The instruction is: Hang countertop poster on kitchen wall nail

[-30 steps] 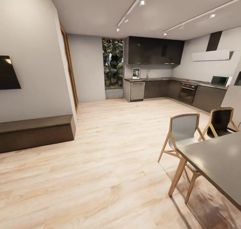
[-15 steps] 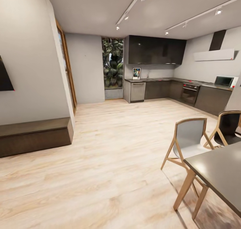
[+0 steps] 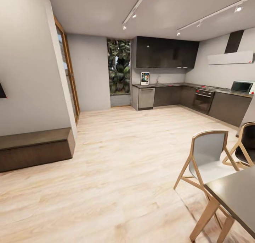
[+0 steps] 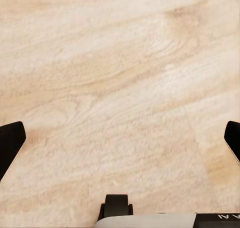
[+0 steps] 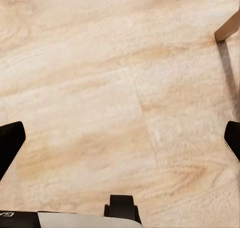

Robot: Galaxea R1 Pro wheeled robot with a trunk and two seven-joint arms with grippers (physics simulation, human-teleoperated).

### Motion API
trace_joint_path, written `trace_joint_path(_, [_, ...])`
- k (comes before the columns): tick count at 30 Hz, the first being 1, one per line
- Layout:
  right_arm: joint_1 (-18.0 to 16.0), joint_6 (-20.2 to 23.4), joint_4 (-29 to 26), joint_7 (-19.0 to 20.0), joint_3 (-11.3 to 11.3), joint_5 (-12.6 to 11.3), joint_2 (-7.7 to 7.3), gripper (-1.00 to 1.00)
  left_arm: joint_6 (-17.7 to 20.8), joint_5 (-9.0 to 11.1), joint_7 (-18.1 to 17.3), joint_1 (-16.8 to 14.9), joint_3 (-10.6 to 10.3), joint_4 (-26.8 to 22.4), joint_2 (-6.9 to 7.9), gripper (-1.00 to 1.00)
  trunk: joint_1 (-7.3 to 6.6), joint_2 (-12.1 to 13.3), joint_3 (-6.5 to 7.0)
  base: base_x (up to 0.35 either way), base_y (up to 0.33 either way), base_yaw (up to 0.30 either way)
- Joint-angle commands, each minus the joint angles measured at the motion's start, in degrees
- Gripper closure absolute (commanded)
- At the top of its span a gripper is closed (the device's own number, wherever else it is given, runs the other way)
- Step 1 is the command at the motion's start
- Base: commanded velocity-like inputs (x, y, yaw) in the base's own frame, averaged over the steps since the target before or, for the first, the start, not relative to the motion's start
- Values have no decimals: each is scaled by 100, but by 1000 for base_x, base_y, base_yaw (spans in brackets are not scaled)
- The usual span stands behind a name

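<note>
Far across the room, the poster (image 3: 144,78) stands upright on the left end of the dark kitchen countertop (image 3: 177,84), leaning against the pale wall. It is small and colourful with a white border. A tiny dark dot on the grey wall left of the window may be a wall nail (image 3: 88,62). My left gripper (image 4: 120,140) hangs open over bare wooden floor, its black fingertips (image 4: 10,143) far apart. Over the floor too, my right gripper (image 5: 120,140) is open, fingertips (image 5: 10,140) wide apart and nothing between them.
A dark dining table (image 3: 237,197) and two wooden chairs (image 3: 207,158) stand close at the right. A low dark bench (image 3: 33,149) runs along the left wall. A table leg (image 5: 227,28) shows in the right wrist view. Wide wooden floor (image 3: 120,158) stretches toward the kitchen.
The whole head view has shifted: the camera has moved forward. The kitchen looks slightly larger, the table, chairs and bench have slid toward the picture's edges. Both grippers stay open.
</note>
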Motion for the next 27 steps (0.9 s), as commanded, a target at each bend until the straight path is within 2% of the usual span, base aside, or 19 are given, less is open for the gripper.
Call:
trace_joint_path(1, [-3, -16, 5, -1, 2, 24, -1, -100, -10, -3, 0, 2, 6, -6, -1, -100, 4, -2, -5, 339, 0, 0])
trace_joint_path(13, [-3, -15, 5, 4, 2, 32, -1, -100, -10, -6, -4, 2, 6, -4, -1, -100, 4, -2, -5, 328, 0, 0])
trace_joint_path(21, [-3, -15, 5, 8, 2, 33, -1, -100, -2, -12, 0, 2, -2, 2, -1, -100, 4, -2, -5, 80, 0, 0])
trace_joint_path(27, [-3, -15, 5, 8, 2, 32, -1, -100, -1, -12, 0, 2, -3, -5, -1, -100, 4, -2, -5, 254, 0, 0])
